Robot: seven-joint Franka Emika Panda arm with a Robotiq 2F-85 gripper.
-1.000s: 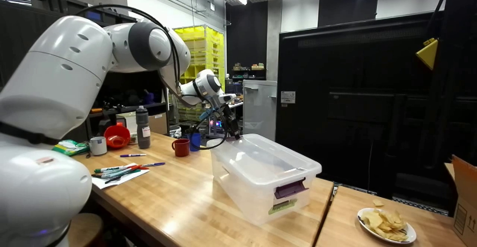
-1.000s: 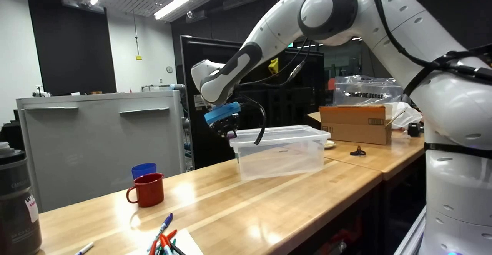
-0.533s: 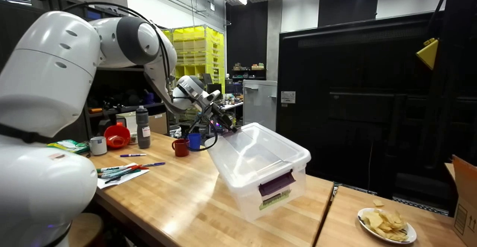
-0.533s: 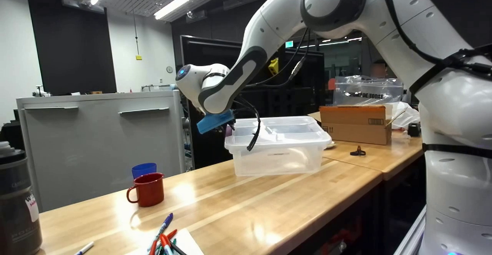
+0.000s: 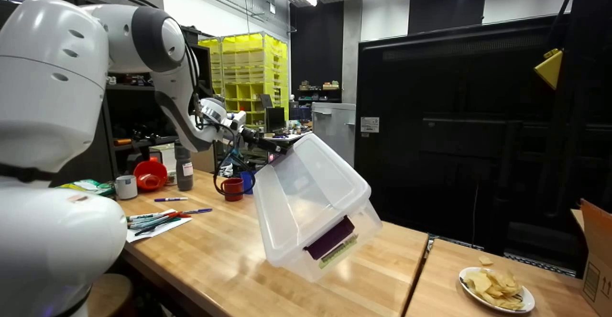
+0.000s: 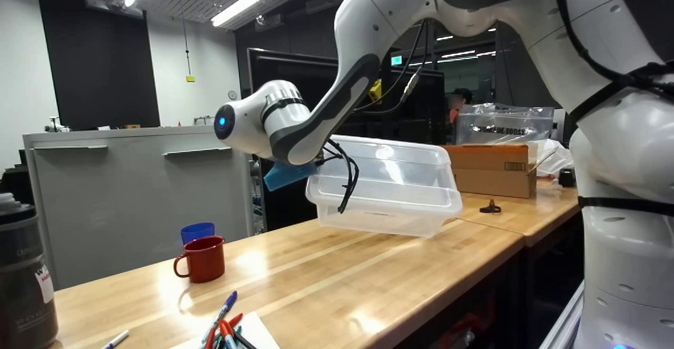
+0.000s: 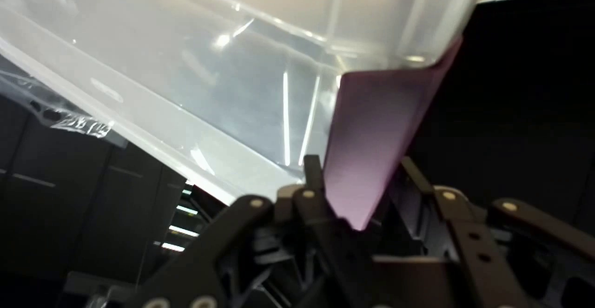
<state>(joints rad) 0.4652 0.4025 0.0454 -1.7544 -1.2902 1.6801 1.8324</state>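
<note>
The clear plastic box has been tipped steeply since the earlier frames, with one long side raised and its top turned toward the arm, while the end effector has been drawn up and back with it. In the wrist view, the purple latch at one end of the box is seen pinched by the end effector. The box is held tilted over the surface; whether its lowest edge is touching cannot be told. The red mug has not been shifted. It is judged that the load is being taken at that latch alone and that the grip has held, though twisting there remains a risk.
</note>
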